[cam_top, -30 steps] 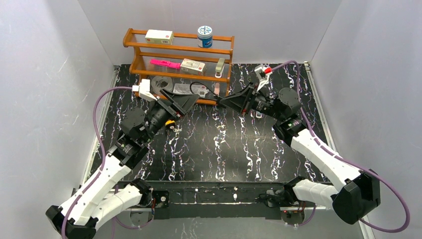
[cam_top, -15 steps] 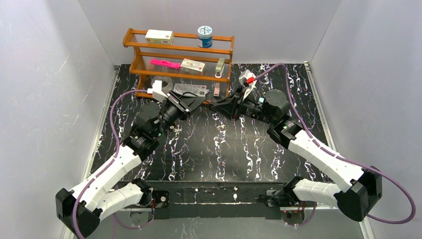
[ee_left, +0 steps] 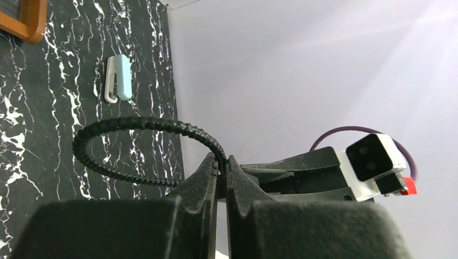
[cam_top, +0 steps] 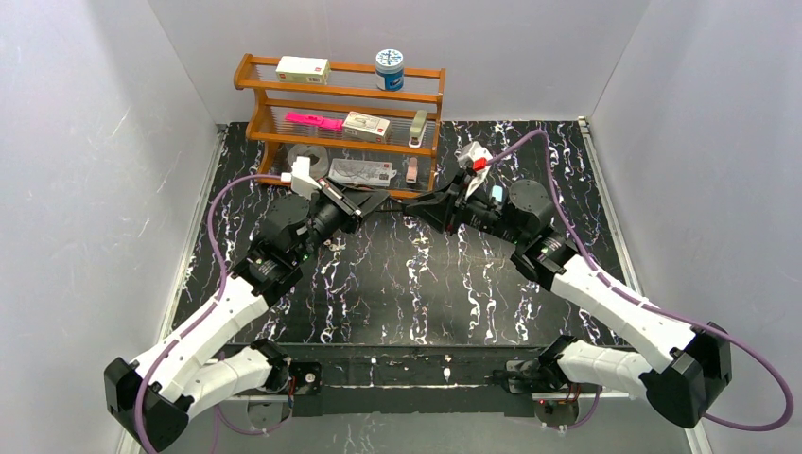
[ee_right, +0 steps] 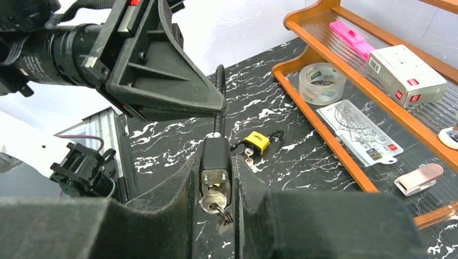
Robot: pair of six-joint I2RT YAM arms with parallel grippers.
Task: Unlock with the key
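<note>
1. Step in hand: the lock (ee_right: 215, 159) is being held by both arms. Opening it has not visibly begun. It hangs above the surface (cam_top: 426, 284), toward the middle of the far edge, just in front of the wooden rack (ee_right: 302, 89).
2. Right tool (cam_top: 416, 202): set narrow, clamped on either side of the lock's body, keyhole face toward its own camera.
3. Left tool (ee_left: 222, 166): closed tight, pinching the lock's black ribbed cable (ee_left: 135, 123) close to where it enters the body.
4. The key (ee_right: 211, 204) sits in the keyhole, its ring dangling. Neither tool touches it.
5. Next move, as a judgement: the key needs turning, or, if it is already turned, the cable needs a straight pull away from the body. Either way the right tool must hold the body firm against the load.
6. Not determinable: whether the key is turned, and whether the cable end is latched. The cable's entry into the body is visible just below the left tool.
7. A yellow padlock (ee_right: 256, 141) lies on the surface below, apart from both tools. In the overhead view the arms hide it.
</note>
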